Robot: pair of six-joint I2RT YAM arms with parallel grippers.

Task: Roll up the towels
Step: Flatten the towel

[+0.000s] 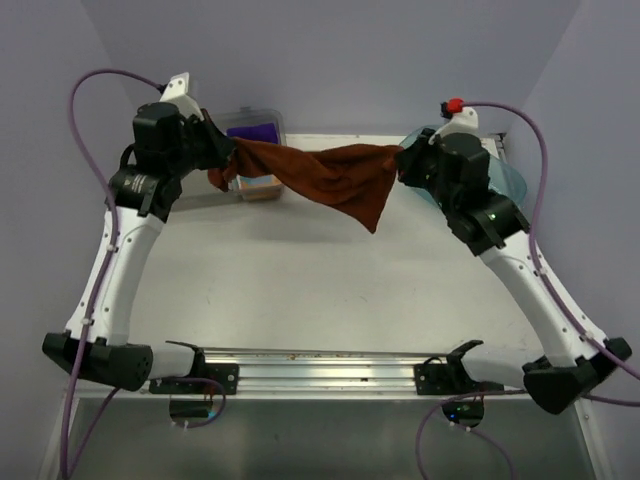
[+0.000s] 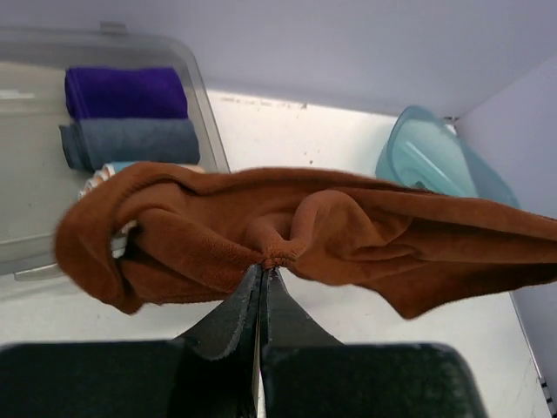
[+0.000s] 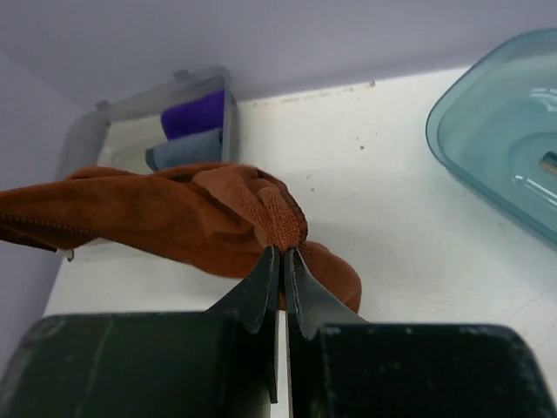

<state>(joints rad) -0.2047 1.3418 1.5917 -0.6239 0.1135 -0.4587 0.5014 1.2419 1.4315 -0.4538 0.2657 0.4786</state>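
Observation:
The rust-brown terry towel (image 1: pixel 325 178) hangs stretched in the air between my two grippers, above the back of the table. My left gripper (image 1: pixel 228 158) is shut on its left corner; in the left wrist view the jaws (image 2: pixel 265 268) pinch a fold of the towel (image 2: pixel 348 226). My right gripper (image 1: pixel 402 160) is shut on its right corner; in the right wrist view the jaws (image 3: pixel 284 252) pinch the towel (image 3: pixel 174 218). A loose part sags down at the middle right. A sliver of the patterned towel (image 2: pixel 109 170) shows in the box behind the brown towel.
A clear plastic box (image 1: pixel 256 118) at the back left holds a rolled purple cloth (image 2: pixel 126 91) and a rolled grey-blue cloth (image 2: pixel 130 142). A teal plastic lid or tub (image 1: pixel 500 180) lies at the back right, also in the left wrist view (image 2: pixel 435 161). Purple walls close in on three sides.

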